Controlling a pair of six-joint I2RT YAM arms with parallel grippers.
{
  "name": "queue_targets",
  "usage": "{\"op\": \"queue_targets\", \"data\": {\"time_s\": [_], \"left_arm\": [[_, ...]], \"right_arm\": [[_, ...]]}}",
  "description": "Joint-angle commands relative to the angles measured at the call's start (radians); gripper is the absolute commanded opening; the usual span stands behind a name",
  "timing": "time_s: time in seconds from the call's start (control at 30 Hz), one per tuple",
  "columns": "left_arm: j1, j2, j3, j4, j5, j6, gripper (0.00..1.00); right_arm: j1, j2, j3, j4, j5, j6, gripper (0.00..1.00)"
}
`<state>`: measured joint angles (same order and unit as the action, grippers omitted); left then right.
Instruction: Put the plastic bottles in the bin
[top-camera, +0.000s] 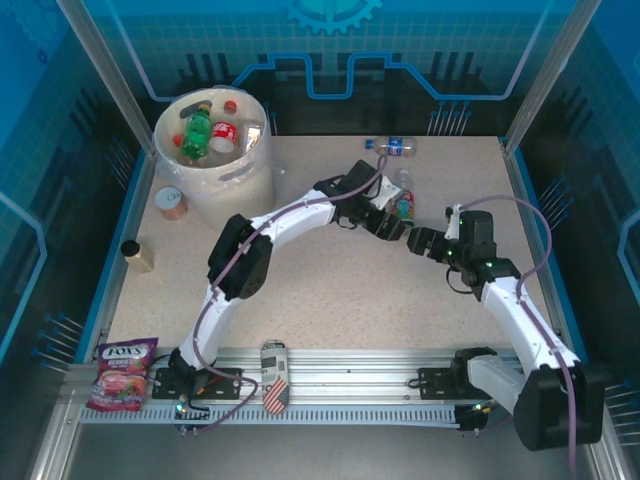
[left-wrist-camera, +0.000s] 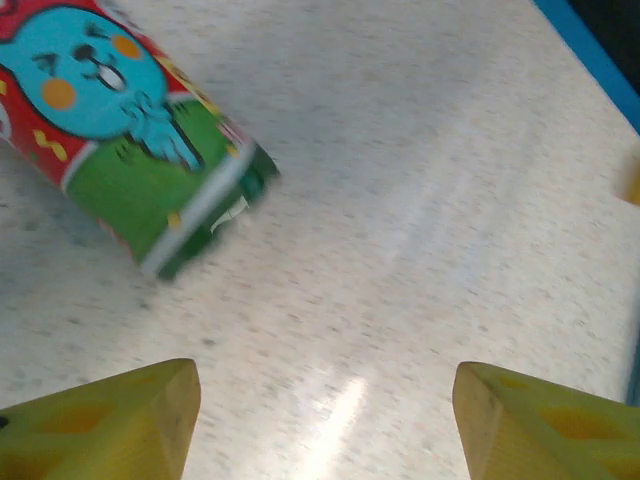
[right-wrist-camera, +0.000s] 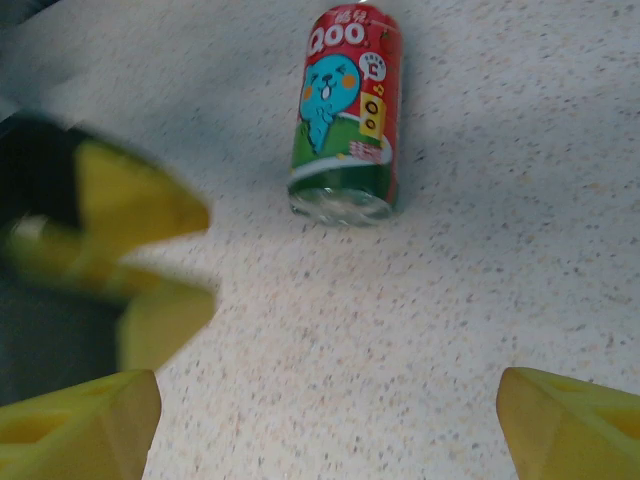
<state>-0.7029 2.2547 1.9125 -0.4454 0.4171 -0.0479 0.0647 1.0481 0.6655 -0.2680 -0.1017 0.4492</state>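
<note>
Your left gripper (left-wrist-camera: 325, 420) is spread wide and empty, with the Qoo bottle (left-wrist-camera: 130, 130) lying on the worktop (left-wrist-camera: 420, 200) at its 10 o'clock. Your right gripper (right-wrist-camera: 330, 420) is spread too, same bottle at 12; the bin (top-camera: 215, 185) sits at the worktop's 10 o'clock.

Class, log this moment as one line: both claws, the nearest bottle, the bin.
left claw open, empty | right claw open, empty | Qoo bottle lying on table, ungripped | bin holds bottles

My speckled bench (top-camera: 340, 300) carries the bin (top-camera: 225, 185) at upper left, a tub (top-camera: 171, 203) and jar (top-camera: 137, 256) at left, a bottle (top-camera: 392, 146) at the top edge, and a Qoo bottle (right-wrist-camera: 345, 110) lying right of centre.
</note>
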Motion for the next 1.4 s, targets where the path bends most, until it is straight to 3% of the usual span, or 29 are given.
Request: {"op": "queue_targets", "data": {"time_s": [0.0,0.13,0.23,0.47,0.7,0.93,1.07,1.23,1.37], "left_arm": [[-0.004,-0.114,-0.128,0.083,-0.008,-0.018,0.68],[-0.010,-0.258,-0.319,0.182,-0.114,-0.101,0.79],[0.003,-0.357,-0.428,0.226,-0.188,-0.196,0.82],[0.029,-0.448,-0.546,0.272,-0.194,-0.316,0.87],[0.066,-0.510,-0.614,0.355,-0.211,-0.430,0.91],[0.097,-0.542,-0.666,0.432,-0.192,-0.495,0.92],[0.104,-0.554,-0.684,0.441,-0.191,-0.502,0.92],[0.115,-0.555,-0.695,0.473,-0.167,-0.538,0.92],[0.140,-0.547,-0.722,0.579,-0.120,-0.640,0.93]], "right_arm": [[-0.020,0.073,0.059,0.093,0.024,0.042,0.88],[-0.027,0.227,0.159,0.120,0.085,-0.022,0.90],[-0.027,0.374,0.309,0.064,0.099,-0.099,0.94],[-0.014,0.669,0.567,-0.070,0.095,-0.214,0.95],[0.023,0.810,0.639,-0.126,0.116,-0.228,0.89],[0.042,0.925,0.715,-0.200,0.076,-0.235,0.85],[0.051,0.963,0.752,-0.250,0.069,-0.248,0.78],[0.051,0.932,0.723,-0.234,0.071,-0.244,0.59],[0.052,0.845,0.670,-0.210,0.057,-0.253,0.57]]}}
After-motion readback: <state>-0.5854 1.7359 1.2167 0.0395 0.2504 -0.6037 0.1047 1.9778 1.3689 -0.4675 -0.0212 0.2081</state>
